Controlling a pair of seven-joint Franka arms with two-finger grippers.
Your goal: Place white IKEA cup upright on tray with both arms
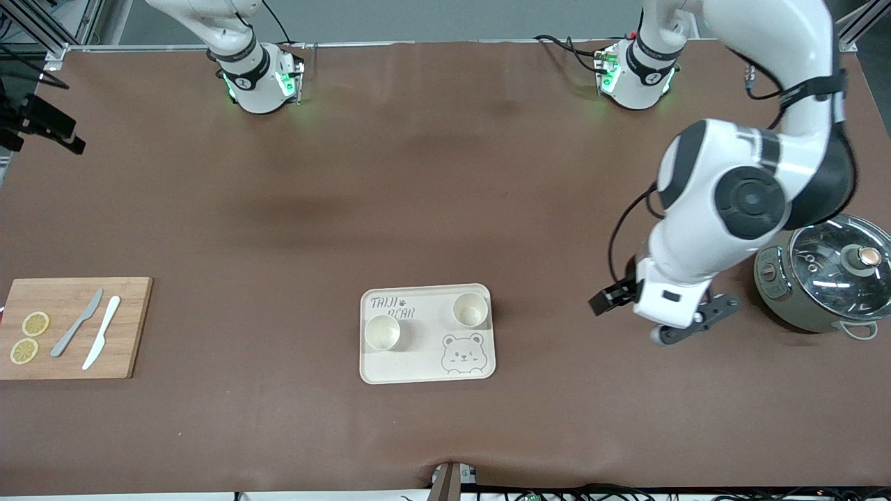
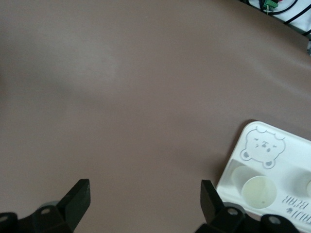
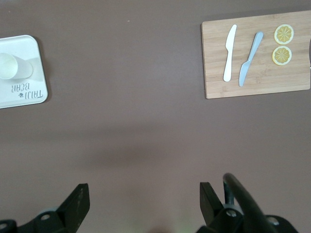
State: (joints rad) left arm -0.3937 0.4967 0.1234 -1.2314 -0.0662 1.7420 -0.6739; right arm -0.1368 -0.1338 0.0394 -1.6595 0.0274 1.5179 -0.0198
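I see the tray [image 1: 426, 369] lying mid-table, near the front camera; two white cups, one [image 1: 382, 332] and another [image 1: 470, 310], stand upright on it. My left gripper [image 2: 143, 194] hovers empty, jaws spread, over bare table beside the tray; my right gripper [image 3: 142, 196] moves empty, wide apart. I judge the cups light, rigid, slick; I would pinch one wall at the rim.
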